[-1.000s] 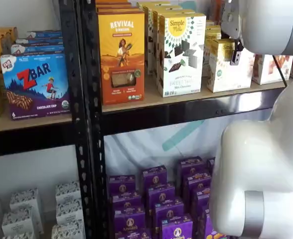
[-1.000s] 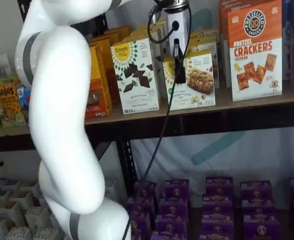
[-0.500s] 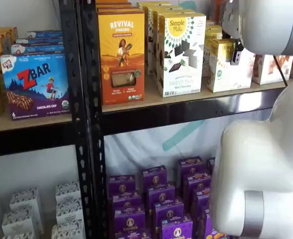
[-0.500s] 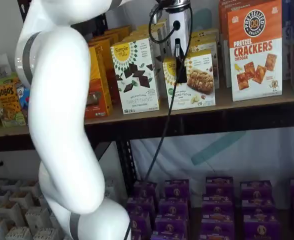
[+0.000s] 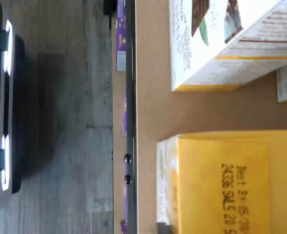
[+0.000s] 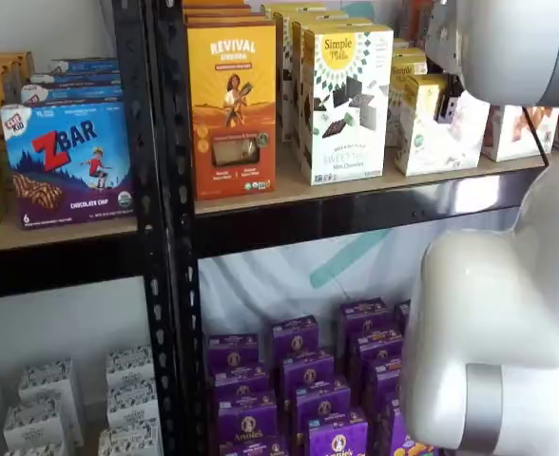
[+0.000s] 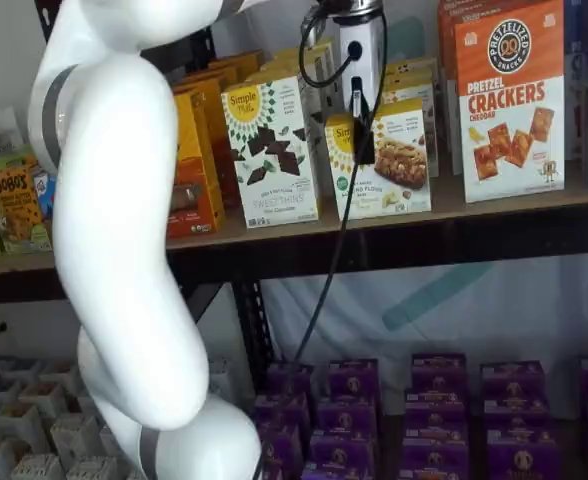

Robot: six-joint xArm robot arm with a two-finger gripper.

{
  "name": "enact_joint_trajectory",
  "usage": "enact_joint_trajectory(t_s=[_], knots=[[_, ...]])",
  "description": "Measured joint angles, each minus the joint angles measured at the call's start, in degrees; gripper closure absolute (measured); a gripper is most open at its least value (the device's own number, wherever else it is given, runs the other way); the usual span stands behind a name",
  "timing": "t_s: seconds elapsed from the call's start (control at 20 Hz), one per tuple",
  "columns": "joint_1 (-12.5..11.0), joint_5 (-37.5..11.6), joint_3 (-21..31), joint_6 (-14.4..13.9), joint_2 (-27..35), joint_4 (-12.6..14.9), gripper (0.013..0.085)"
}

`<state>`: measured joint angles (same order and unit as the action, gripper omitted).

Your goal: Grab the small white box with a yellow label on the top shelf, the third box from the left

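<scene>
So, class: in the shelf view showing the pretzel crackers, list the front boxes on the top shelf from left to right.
Orange box → Simple Mills box → small white box → Pretzel Crackers box.

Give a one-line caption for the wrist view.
Looking down on the small white box's yellow top flap, Simple Mills box beside it on the top shelf.

Pincer (image 7: 360, 135) against the small white box (image 7: 389, 165), beside the Simple Mills box (image 7: 271, 150).

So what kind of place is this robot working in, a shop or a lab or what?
Probably a mock grocery aisle set up for robot testing rather than a real shop. Black metal racking holds neat rows of boxed snacks, such as the pretzel crackers box and purple boxes lower down, with a white robot arm in front.
</scene>
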<state>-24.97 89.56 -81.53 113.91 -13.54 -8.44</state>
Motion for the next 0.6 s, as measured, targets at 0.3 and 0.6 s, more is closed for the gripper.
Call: enact_joint_trajectory(t_s=[0.3,0.6], knots=[[0.07,0.14,0.02,-0.01,-0.02,0.48,0.061],[-0.11,0.03,0.29,0.16,-0.15,0.29,0.061]])
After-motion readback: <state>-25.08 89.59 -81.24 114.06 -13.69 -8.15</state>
